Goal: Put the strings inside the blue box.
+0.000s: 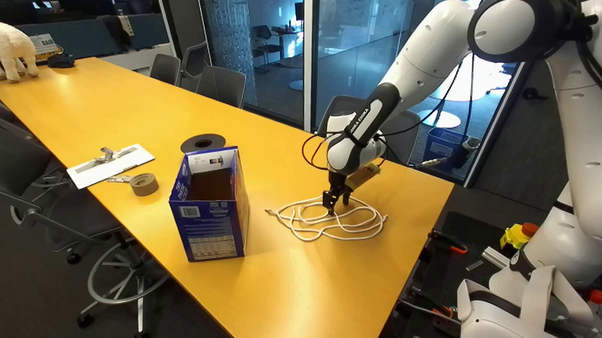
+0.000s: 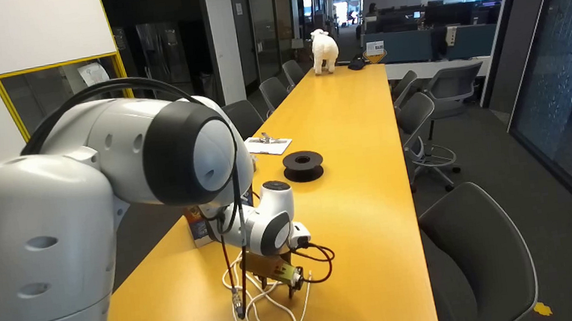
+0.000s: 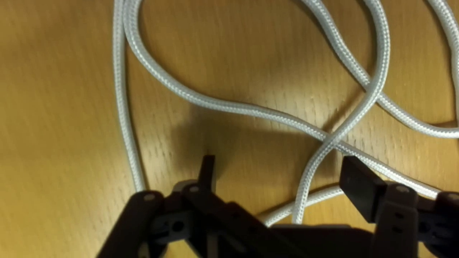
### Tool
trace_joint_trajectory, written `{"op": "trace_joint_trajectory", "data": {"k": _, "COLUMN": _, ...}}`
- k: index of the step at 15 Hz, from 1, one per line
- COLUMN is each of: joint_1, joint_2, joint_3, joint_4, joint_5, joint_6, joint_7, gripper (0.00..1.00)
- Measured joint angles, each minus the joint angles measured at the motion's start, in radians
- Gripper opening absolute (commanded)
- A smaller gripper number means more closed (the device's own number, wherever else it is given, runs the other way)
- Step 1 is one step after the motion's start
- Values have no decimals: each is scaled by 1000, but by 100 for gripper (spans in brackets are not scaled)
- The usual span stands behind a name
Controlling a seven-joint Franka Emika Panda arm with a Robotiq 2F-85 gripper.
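Toward the near short edge of the tabletop, the strings, likely light, limp and sturdy, lie loosely looped beneath parted jaws that hold nothing, and seem best pinched where strands cross, lest loops trail.

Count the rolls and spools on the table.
2: the black spool behind the blue box in an exterior view, the tape roll near the clipboard. No others show.

Braided strings, cardboard box, woodgrain table
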Motion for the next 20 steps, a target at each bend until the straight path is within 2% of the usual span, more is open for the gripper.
{"op": "trace_joint_trajectory", "data": {"k": 1, "joint_1": 0, "joint_2": 0, "joint_3": 0, "joint_4": 0, "joint_5": -5, "joint_6": 0, "joint_7": -2, "gripper": 49}}
{"op": "trace_joint_trajectory", "data": {"k": 7, "joint_1": 2, "joint_2": -2, "joint_3": -7, "joint_4": 8, "joint_5": -36, "joint_6": 2, "joint_7": -4, "gripper": 5}}
{"op": "trace_joint_trajectory", "data": {"k": 10, "joint_1": 3, "joint_2": -2, "joint_3": -7, "joint_4": 13, "joint_5": -39, "joint_6": 2, "joint_7": -6, "gripper": 0}}
{"op": "trace_joint_trajectory", "data": {"k": 12, "joint_1": 3, "joint_2": -3, "joint_3": -8, "joint_4": 13, "joint_5": -40, "joint_6": 2, "joint_7": -9, "gripper": 3}}
{"op": "trace_joint_trajectory", "data": {"k": 20, "joint_1": -4, "joint_2": -15, "joint_3": -4, "joint_4": 17, "joint_5": -40, "joint_6": 1, "joint_7": -60, "gripper": 2}}
